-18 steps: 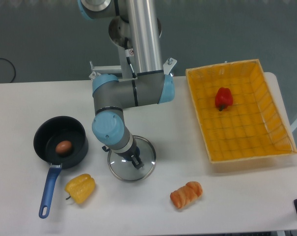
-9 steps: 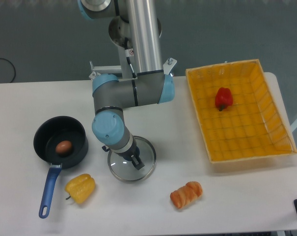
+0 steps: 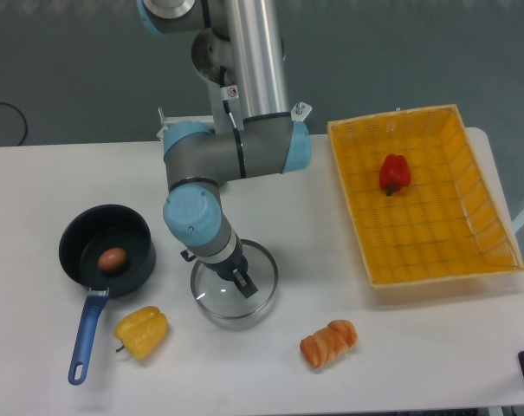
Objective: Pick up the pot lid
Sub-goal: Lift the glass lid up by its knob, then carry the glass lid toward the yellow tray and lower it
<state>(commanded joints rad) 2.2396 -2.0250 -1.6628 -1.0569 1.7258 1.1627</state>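
A robot gripper (image 3: 243, 281) pinches the pot lid (image 3: 226, 303) near its center, where a shallow hold could let it tip loose.

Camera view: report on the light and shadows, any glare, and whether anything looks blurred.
Camera view: light broad and fairly even, shadows soft; camera view: the black pan's interior sinks into darkness; camera view: the clear pot lid blends into the pale table, its rim standing out best; camera view: no strong glare or obvious motion blur, though fine detail is soft.
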